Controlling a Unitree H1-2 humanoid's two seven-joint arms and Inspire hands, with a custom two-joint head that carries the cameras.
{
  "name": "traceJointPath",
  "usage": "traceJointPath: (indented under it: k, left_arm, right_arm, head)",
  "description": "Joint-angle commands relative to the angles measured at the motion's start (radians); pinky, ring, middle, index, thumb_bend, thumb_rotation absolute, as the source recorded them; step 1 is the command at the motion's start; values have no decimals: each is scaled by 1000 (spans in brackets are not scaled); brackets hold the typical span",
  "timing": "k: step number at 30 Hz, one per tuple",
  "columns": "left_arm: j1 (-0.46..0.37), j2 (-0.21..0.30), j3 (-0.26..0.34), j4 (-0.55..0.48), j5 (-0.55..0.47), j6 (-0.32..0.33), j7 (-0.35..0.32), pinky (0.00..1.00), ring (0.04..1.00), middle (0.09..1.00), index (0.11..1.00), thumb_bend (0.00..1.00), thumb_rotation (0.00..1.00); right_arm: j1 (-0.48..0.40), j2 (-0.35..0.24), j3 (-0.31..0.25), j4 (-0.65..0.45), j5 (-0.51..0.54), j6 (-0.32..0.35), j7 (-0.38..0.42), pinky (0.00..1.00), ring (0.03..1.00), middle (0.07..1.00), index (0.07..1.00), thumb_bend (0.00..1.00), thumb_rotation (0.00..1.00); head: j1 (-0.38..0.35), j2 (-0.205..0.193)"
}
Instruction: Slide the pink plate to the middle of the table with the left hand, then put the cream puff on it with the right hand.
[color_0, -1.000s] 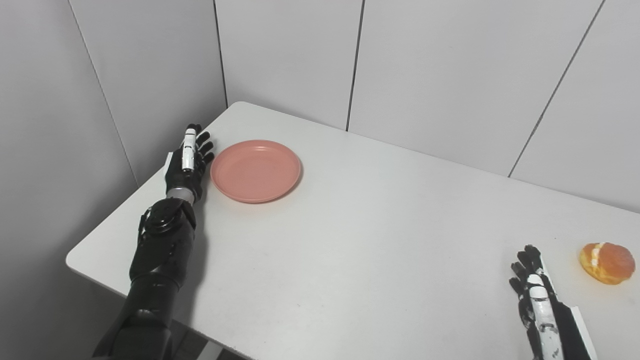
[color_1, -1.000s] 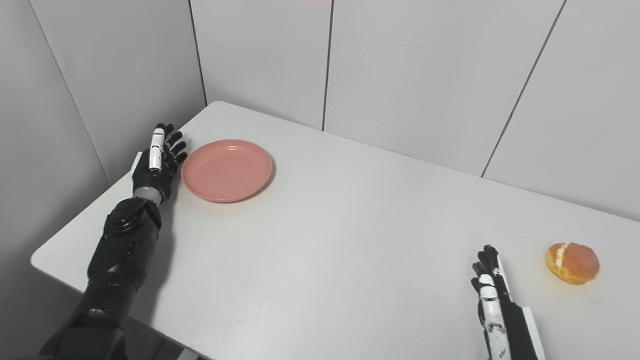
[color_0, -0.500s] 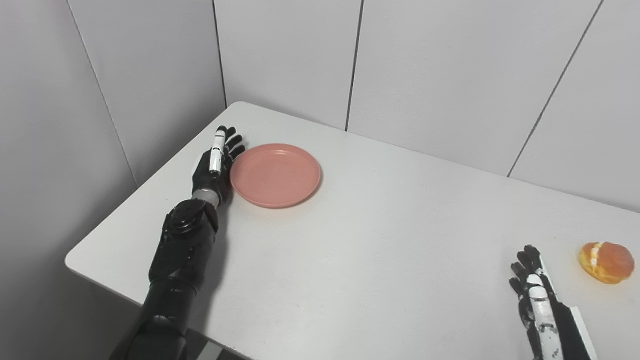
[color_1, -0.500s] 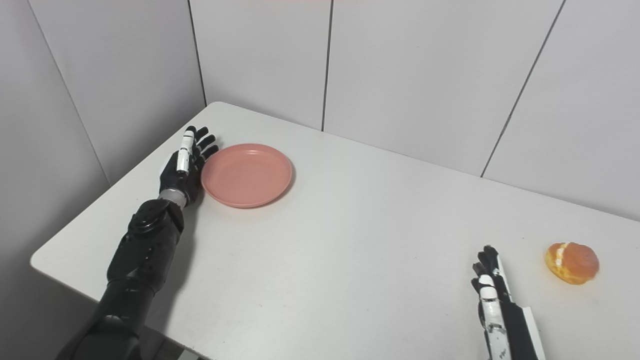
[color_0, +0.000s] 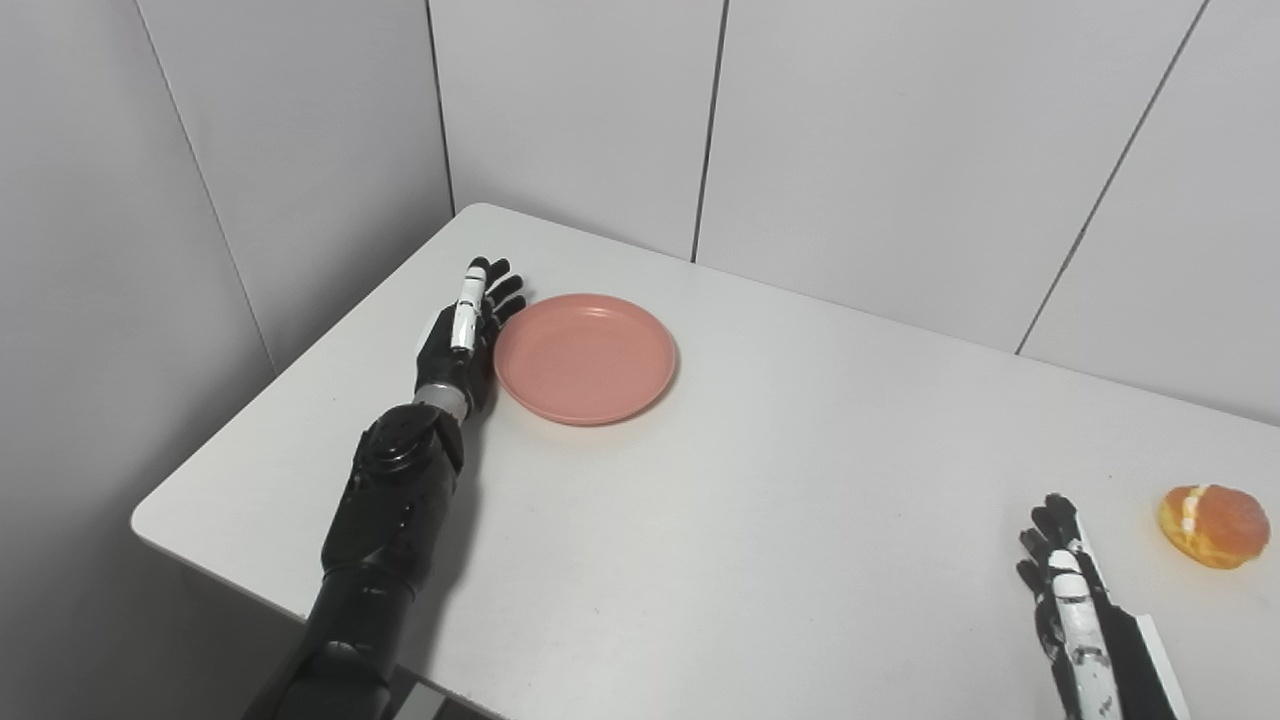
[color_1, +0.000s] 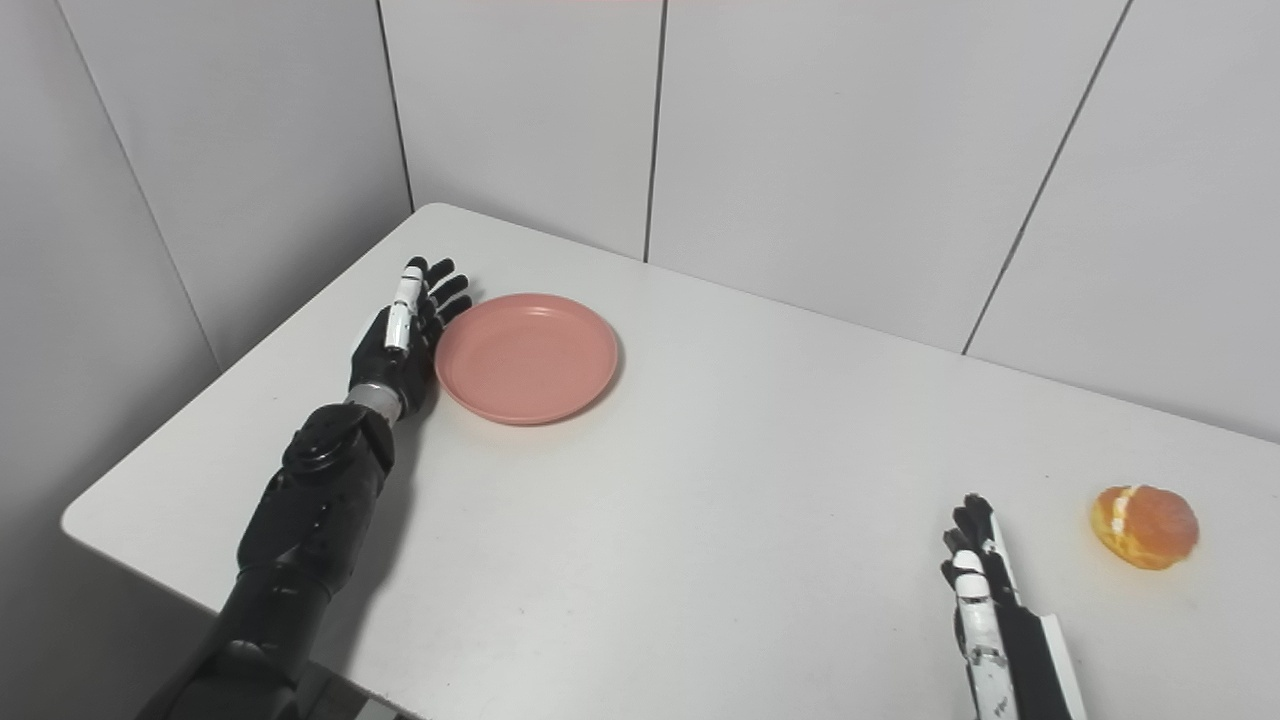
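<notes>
Left hand (color_1: 400, 340) apparently touching pink plate (color_1: 527, 357); cream puff (color_1: 1144, 526) well apart.

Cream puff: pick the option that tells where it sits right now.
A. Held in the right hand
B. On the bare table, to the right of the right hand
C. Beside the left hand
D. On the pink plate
B. The cream puff lies on the white table, apart from and to the right of the open right hand; the pink plate at the left hand holds nothing.
</notes>
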Motion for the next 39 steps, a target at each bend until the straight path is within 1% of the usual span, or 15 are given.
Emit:
traceJointPath:
  k: [1,6,12,17,21,23,29,32,34,39]
  left_arm:
    - [-14,-16,-22,-6,-7,23,-26,924,913,904,883,392,1000]
    - [-14,-36,-29,4,-9,20,-34,920,908,909,882,389,1000]
    - [-17,-57,-49,19,-5,27,-53,934,919,925,894,394,1000]
    - [-25,-77,-71,23,1,43,-55,933,919,921,893,399,1000]
    - [-25,-90,-91,29,9,29,-72,929,918,916,886,401,1000]
    - [-26,-95,-96,31,11,29,-72,924,916,916,884,403,1000]
    - [-24,-126,-109,11,6,55,-64,928,911,917,895,396,1000]
    - [-17,-138,-124,-6,10,62,-72,909,900,908,892,381,1000]
    - [-12,-141,-134,-17,8,66,-83,918,903,911,891,374,1000]
    - [7,-167,-149,-67,-3,89,-92,903,896,896,878,397,1000]
  right_arm:
    - [-23,5,-3,-20,5,-16,-4,1000,1000,1000,1000,47,1000]
    - [-24,3,2,-18,-10,-19,-7,1000,1000,1000,1000,65,1000]
    - [-25,9,3,-18,-8,-17,-10,1000,1000,1000,1000,58,1000]
    - [-26,11,7,-18,-7,-14,-9,1000,1000,1000,1000,92,1000]
    - [-27,8,9,-7,-6,-25,-5,1000,1000,1000,1000,102,1000]
    - [-27,10,10,-11,-4,-20,-6,1000,1000,1000,1000,108,1000]
    - [-32,19,11,-2,-10,-22,-15,1000,1000,1000,1000,83,1000]
    - [-32,22,13,-4,-13,-16,-19,1000,1000,1000,1000,95,1000]
    - [-32,25,13,-7,-8,-7,-20,1000,1000,1000,1000,106,1000]
    - [-32,31,17,-12,-17,-1,-23,1000,998,1000,1000,115,1000]
  head:
    - [-4,2]
    - [-12,7]
    - [-25,13]
    - [-33,17]
    - [-39,20]
    - [-48,25]
    - [-59,30]
    - [-67,33]
    - [-72,35]
    - [-93,43]
